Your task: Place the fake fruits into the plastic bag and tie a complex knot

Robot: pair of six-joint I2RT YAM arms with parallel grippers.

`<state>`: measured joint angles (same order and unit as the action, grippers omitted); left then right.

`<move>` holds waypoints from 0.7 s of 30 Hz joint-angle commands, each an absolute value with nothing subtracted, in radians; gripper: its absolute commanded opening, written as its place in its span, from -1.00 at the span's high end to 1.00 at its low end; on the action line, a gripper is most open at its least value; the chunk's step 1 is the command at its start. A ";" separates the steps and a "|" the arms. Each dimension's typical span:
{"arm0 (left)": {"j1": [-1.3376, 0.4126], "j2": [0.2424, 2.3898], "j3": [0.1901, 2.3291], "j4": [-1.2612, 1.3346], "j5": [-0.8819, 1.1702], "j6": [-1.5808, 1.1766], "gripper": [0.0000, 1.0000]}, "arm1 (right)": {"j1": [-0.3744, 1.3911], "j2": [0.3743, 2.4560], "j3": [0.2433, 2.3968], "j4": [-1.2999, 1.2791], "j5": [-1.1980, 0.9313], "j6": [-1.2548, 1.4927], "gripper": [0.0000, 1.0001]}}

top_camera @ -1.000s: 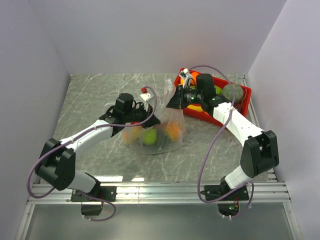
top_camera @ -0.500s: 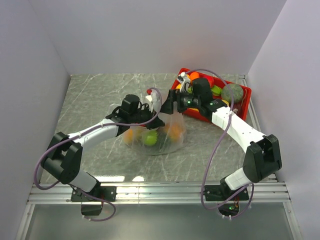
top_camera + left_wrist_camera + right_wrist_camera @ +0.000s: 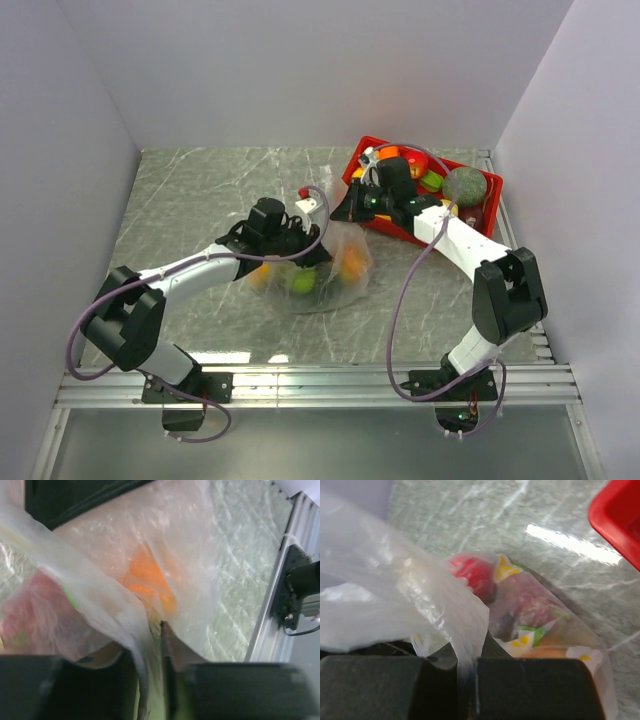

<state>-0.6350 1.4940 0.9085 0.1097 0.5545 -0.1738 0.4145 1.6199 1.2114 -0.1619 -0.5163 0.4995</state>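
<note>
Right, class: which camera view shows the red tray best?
The top external view: the red tray sits almost whole at far right, fruits inside, partly covered by the right arm. The right wrist view catches only a corner of the red tray. The left wrist view shows none of it.

Bare table [image 3: 190, 195] lies left of and behind the plastic bag [image 3: 335, 275], giving a passage as far as the left wall [image 3: 60, 150]. The middle is blocked: the left gripper [image 3: 152, 662] and right gripper [image 3: 466, 667] both pinch the bag's film (drawn up between them, with the fake fruits [image 3: 303, 282] bulging below). The left arm [image 3: 190, 270] slants across the near-left approach. The right arm [image 3: 455, 235] crosses in front of the red tray [image 3: 494, 205], which fills the rear right corner beside the right wall [image 3: 580, 150].
</note>
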 commanded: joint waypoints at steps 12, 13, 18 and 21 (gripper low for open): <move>-0.586 1.178 1.257 -0.317 0.572 -0.058 -0.53 | 0.439 1.615 1.242 -0.221 -0.410 0.227 1.00; -0.559 1.140 1.270 -0.325 0.580 -0.086 -0.57 | 0.442 1.614 1.246 -0.224 -0.410 0.219 1.00; -0.320 1.045 1.295 -0.423 0.580 -0.117 -0.69 | 0.463 1.597 1.247 -0.245 -0.410 0.164 1.00; -0.211 0.996 1.254 -0.547 0.551 -0.069 -0.68 | 0.465 1.585 1.244 -0.259 -0.403 0.140 1.00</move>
